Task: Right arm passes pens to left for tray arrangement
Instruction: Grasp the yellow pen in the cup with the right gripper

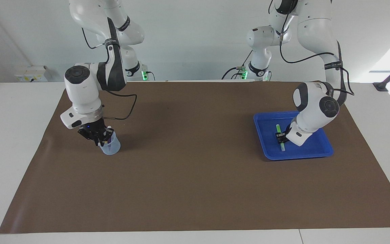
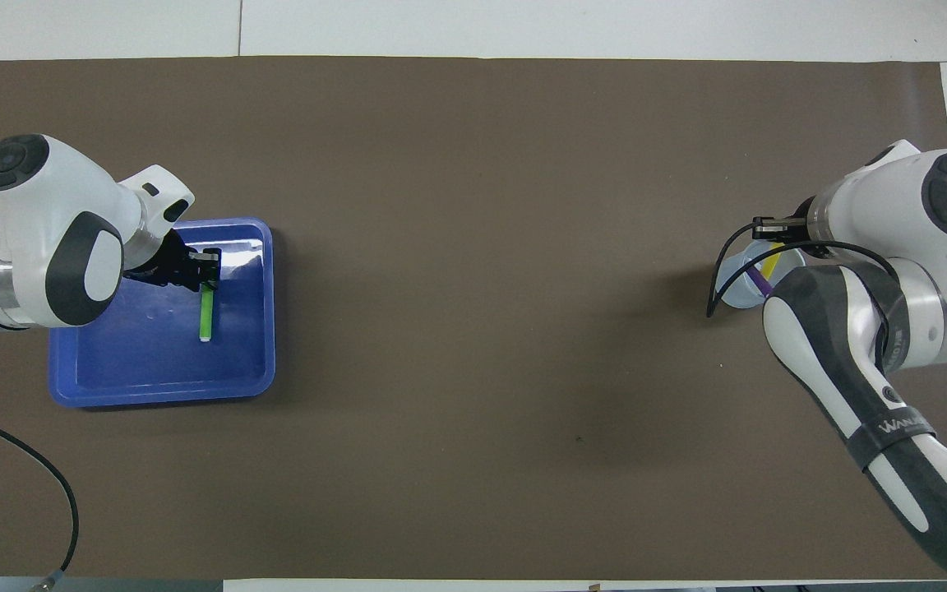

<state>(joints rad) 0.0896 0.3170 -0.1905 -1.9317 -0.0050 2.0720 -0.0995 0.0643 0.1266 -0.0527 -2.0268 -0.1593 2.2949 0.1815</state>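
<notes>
The green pen point(image 2: 205, 316) lies in the blue tray point(image 2: 161, 395) at the left arm's end of the table, pointing toward and away from the robots. My left gripper point(image 2: 209, 271) is low in the tray point(image 1: 296, 156), at the green pen point(image 1: 283, 147). At the right arm's end, my right gripper point(image 1: 101, 140) is just above the rim of a small translucent cup point(image 1: 112, 147). In the overhead view the right gripper point(image 2: 772, 240) is shut on the upper end of the yellow pen point(image 2: 770, 263). The purple pen point(image 2: 761, 284) leans in the same cup point(image 2: 736, 288).
A brown mat point(image 1: 195, 169) covers the table between the cup and the tray. A black cable point(image 2: 716, 279) loops from the right wrist beside the cup.
</notes>
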